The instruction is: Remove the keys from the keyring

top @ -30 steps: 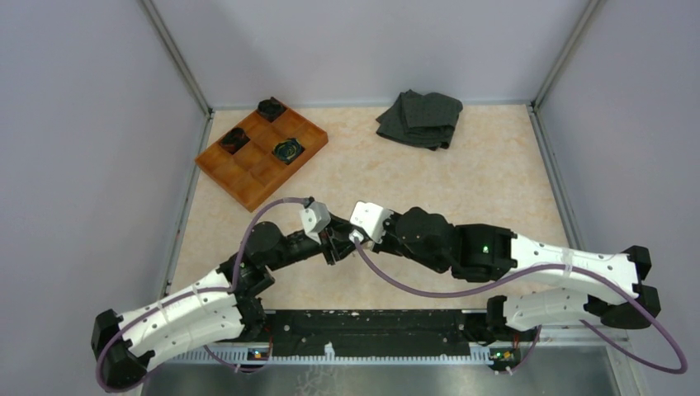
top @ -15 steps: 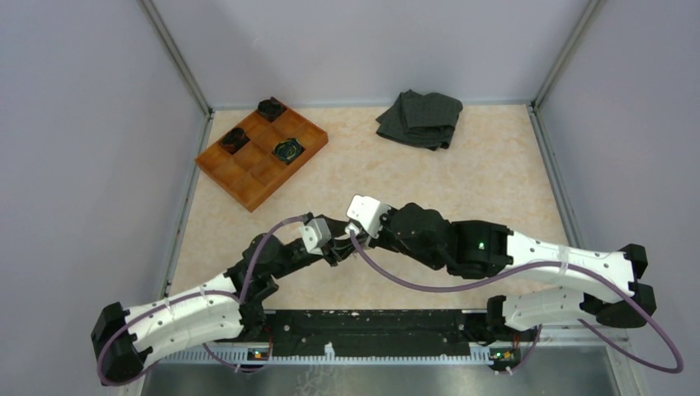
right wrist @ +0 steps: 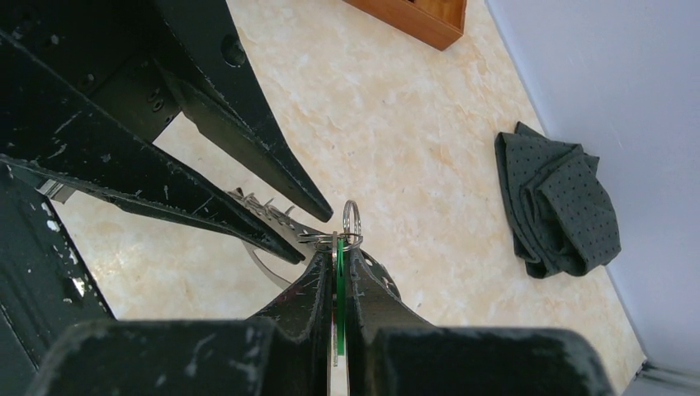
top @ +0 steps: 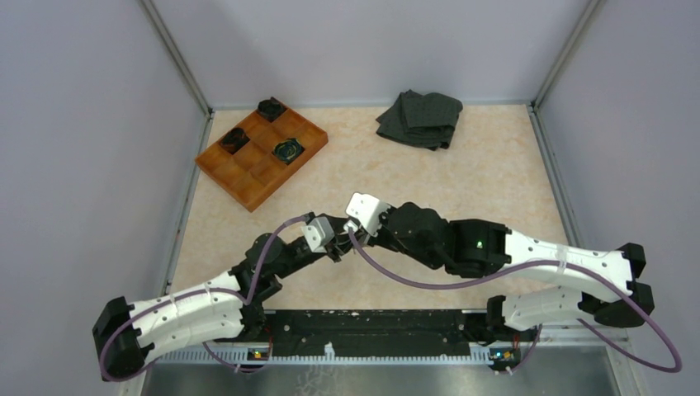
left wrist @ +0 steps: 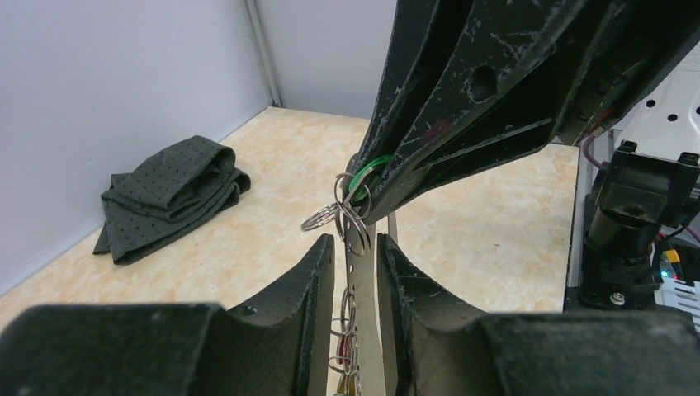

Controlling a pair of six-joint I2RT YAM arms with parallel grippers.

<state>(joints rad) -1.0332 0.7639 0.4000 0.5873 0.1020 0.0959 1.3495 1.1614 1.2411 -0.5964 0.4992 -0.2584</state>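
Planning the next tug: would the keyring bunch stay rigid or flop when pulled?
Probably floppy: the keyring's thin linked rings sit at different angles at the right gripper, which is shut on a green loop. Likely light, being thin wire. The flat key inside the left gripper may slip.

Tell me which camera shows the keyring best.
Right wrist: the keyring stands sharp against the pale table. Left wrist shows its loops clearly too; in the top view the arms hide it.

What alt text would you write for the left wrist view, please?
The left gripper straddles a flat grey key hanging from the keyring, which the right gripper pinches from the upper right. A folded dark cloth lies on the beige table behind.
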